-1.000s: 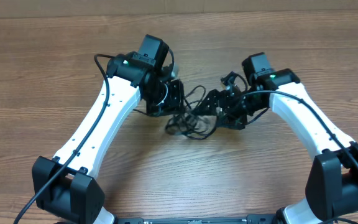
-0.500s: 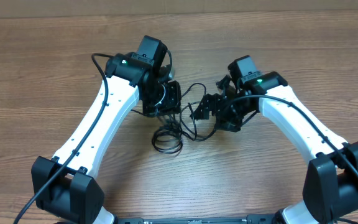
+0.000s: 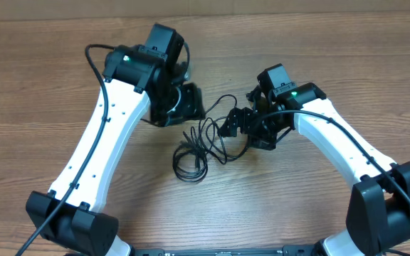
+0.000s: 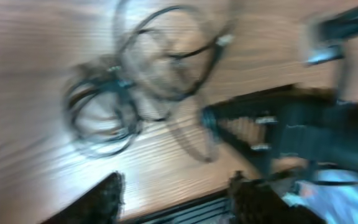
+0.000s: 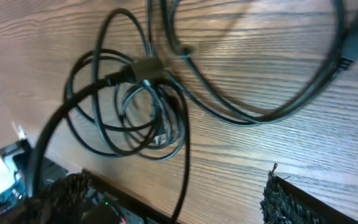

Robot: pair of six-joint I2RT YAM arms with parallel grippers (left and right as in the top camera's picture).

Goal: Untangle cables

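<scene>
Cables [image 3: 191, 159] coiled midway across the counter [image 3: 41, 85] look light, limp and springy, best pinched by one outer strand, with left hand [image 4: 179, 198] and right hand [image 5: 173, 200] both spread, gripping nothing.

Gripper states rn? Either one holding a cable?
left gripper: open, holding nothing (view is blurred).
right gripper: open; a cable strand runs between its fingers, not clamped.
</scene>
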